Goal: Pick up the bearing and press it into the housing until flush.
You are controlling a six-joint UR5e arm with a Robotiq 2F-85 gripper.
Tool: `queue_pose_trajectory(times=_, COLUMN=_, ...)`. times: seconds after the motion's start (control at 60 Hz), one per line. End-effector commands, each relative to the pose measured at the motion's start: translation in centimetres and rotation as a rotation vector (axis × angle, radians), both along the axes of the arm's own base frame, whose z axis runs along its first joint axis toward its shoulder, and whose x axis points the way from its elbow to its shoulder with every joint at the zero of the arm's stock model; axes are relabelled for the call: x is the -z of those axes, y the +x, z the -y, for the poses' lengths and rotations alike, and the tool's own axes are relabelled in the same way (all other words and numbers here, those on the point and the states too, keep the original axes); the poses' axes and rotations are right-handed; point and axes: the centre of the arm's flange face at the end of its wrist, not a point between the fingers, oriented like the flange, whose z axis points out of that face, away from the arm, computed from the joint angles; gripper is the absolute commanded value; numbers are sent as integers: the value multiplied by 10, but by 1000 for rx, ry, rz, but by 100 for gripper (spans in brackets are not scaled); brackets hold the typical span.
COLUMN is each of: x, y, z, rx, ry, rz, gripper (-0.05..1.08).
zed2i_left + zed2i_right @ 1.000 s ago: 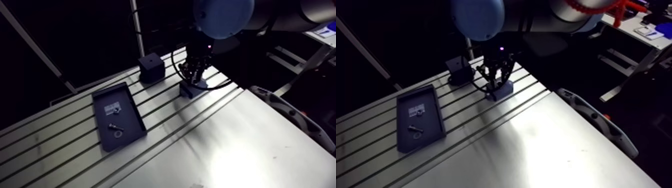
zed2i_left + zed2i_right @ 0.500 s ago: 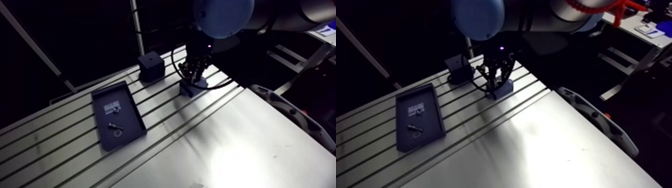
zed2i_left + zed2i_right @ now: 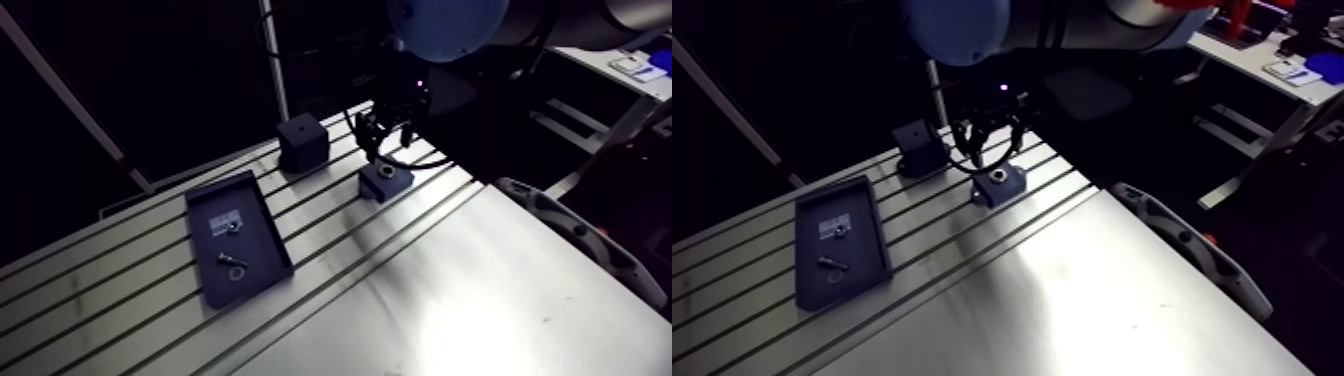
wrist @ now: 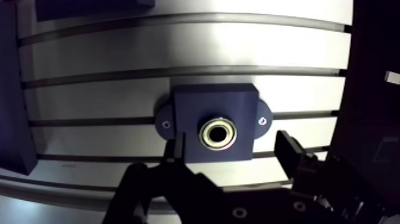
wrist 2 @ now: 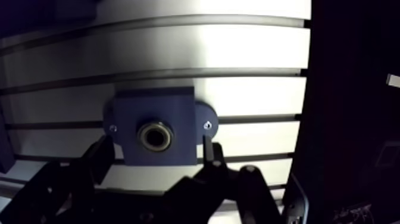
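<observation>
1. The bearing (image 4: 218, 133) sits in the bore of the housing (image 4: 214, 98). In the wrist view its bright metal ring lies just ahead of the gripper (image 4: 231, 145), between the lines of the two fingers (image 4: 178, 149).
2. The fingers stand apart and clamp nothing. One fingertip is at each side of the housing, and neither touches the bearing.
3. In the arm view the housing (image 3: 384, 180) rests on the slotted table (image 3: 450, 300) at upper centre of the frame. The gripper hangs just above it, clear of contact.
4. Judged step: the bearing is set in the bore but not yet pressed home. The bearing stands proud of the housing face, so it is not yet flush.
5. Next move, as a judgement: press straight down on the outer ring, centred so it does not cock.
6. At left of centre lies a dark tray (image 3: 262, 250) holding a bolt (image 3: 231, 259) and a ring (image 3: 236, 272). A dark cube (image 3: 301, 140) stands beyond it.
</observation>
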Motion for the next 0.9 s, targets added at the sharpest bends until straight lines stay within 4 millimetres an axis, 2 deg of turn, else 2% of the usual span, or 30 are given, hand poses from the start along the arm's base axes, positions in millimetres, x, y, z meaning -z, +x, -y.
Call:
queue_pose_trajectory(times=0.017, x=-37, y=3, z=2, rx=-5, ry=9, rz=1, gripper=1)
queue_pose_trajectory(times=0.033, x=-37, y=3, z=3, rx=-10, ry=3, rz=4, gripper=19)
queue_pose_trajectory(times=0.05, x=-37, y=3, z=3, rx=-10, ry=3, rz=4, gripper=19)
queue_pose_trajectory(times=0.067, x=-33, y=5, z=4, rx=-12, ry=0, rz=12, gripper=56)
queue_pose_trajectory(times=0.083, x=-33, y=5, z=4, rx=-12, ry=0, rz=12, gripper=56)
queue_pose_trajectory(times=0.1, x=-31, y=6, z=4, rx=-11, ry=-2, rz=10, gripper=91)
queue_pose_trajectory(times=0.117, x=-31, y=6, z=4, rx=-11, ry=-2, rz=10, gripper=91)
queue_pose_trajectory(times=0.133, x=-28, y=6, z=5, rx=-10, ry=-11, rz=11, gripper=105)
queue_pose_trajectory(times=0.25, x=-19, y=11, z=10, rx=-12, ry=-11, rz=33, gripper=108)
queue_pose_trajectory(times=0.9, x=-12, y=11, z=10, rx=-5, ry=-17, rz=38, gripper=108)
